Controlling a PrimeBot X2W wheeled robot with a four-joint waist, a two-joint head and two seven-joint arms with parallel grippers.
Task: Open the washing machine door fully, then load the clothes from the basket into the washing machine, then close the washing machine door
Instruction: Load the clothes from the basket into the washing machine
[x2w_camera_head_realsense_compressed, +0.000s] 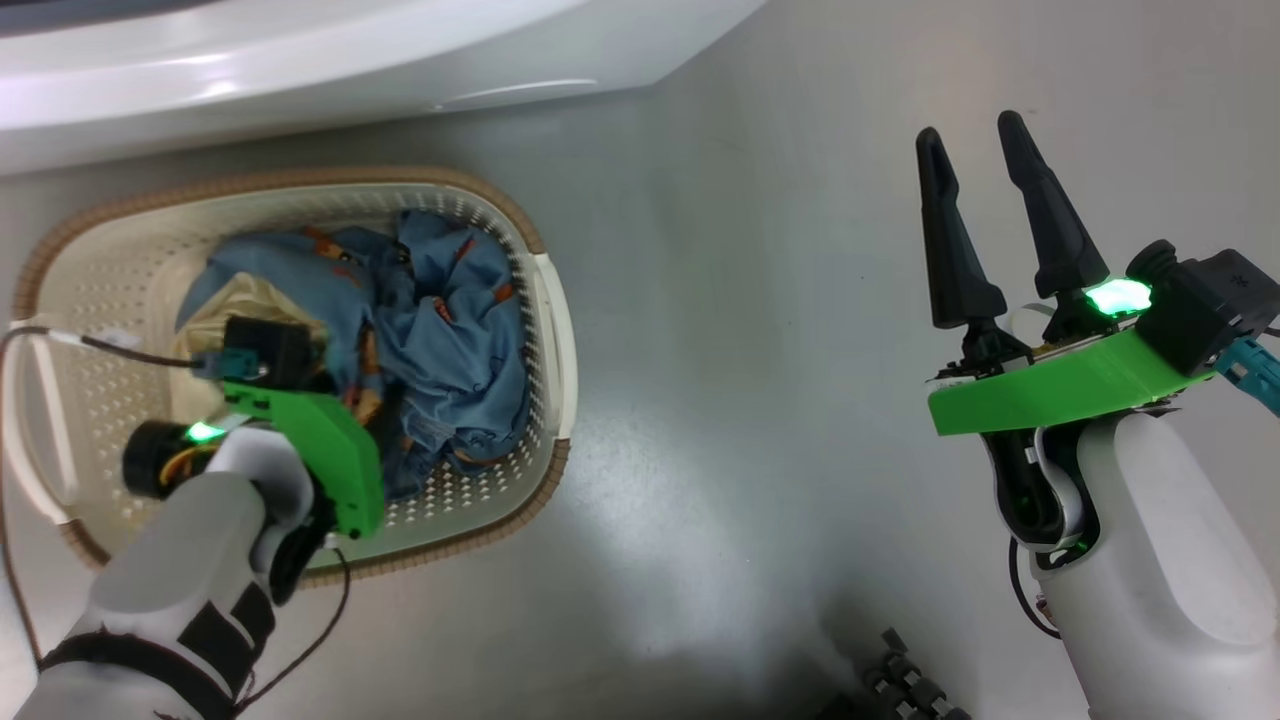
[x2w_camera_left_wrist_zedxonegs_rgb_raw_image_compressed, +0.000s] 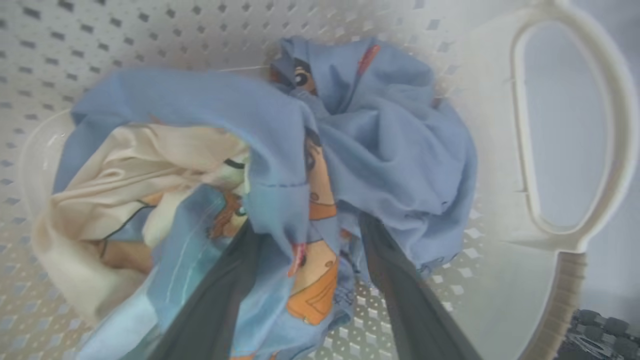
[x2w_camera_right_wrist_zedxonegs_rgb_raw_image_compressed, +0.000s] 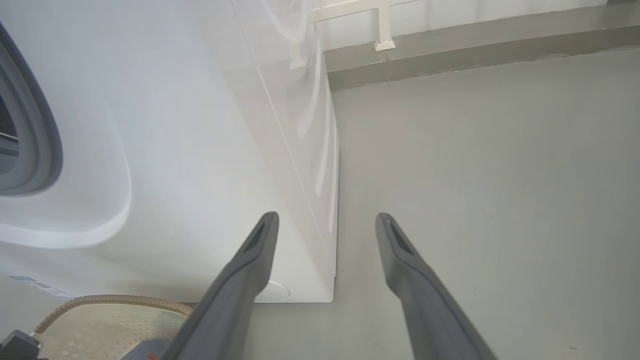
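**Head view.** The washing machine (x2w_camera_head_realsense_compressed: 300, 70) crosses the top left as a white curved body. Just below it on the grey floor (x2w_camera_head_realsense_compressed: 740, 400) stands the basket (x2w_camera_head_realsense_compressed: 548, 330), and the clothes (x2w_camera_head_realsense_compressed: 450, 330) lie in it as a crumpled blue bear-print bundle with a cream piece at their left. The left forearm (x2w_camera_head_realsense_compressed: 170, 570) reaches down over the basket, its green wrist mount above the bundle. The right gripper (x2w_camera_head_realsense_compressed: 969, 128) hangs well apart from it over bare floor, its fingers spread and holding nothing.

**Left wrist view.** The left gripper (x2w_camera_left_wrist_zedxonegs_rgb_raw_image_compressed: 306, 222) is down in the basket. Its two dark fingers stand wide apart, one on each side of a fold of the blue cloth, with their tips in view above the fabric. They are not closed on it. One white basket handle (x2w_camera_left_wrist_zedxonegs_rgb_raw_image_compressed: 615, 125) shows at the right.

**Right wrist view.** The right fingers (x2w_camera_right_wrist_zedxonegs_rgb_raw_image_compressed: 250, 265) point along the machine's front corner. The grey rubber gasket (x2w_camera_right_wrist_zedxonegs_rgb_raw_image_compressed: 47, 145) lies exposed at the left edge, and a blue label (x2w_camera_right_wrist_zedxonegs_rgb_raw_image_compressed: 35, 286) sits low on the front.

**Progress.** The bare gasket suggests the washing machine door is already off the opening, though how far it has swung I cannot tell. Loading is at its very start, since the whole bundle is in the basket and ungripped. Gripping it, carrying it to the drum and shutting the door all remain.
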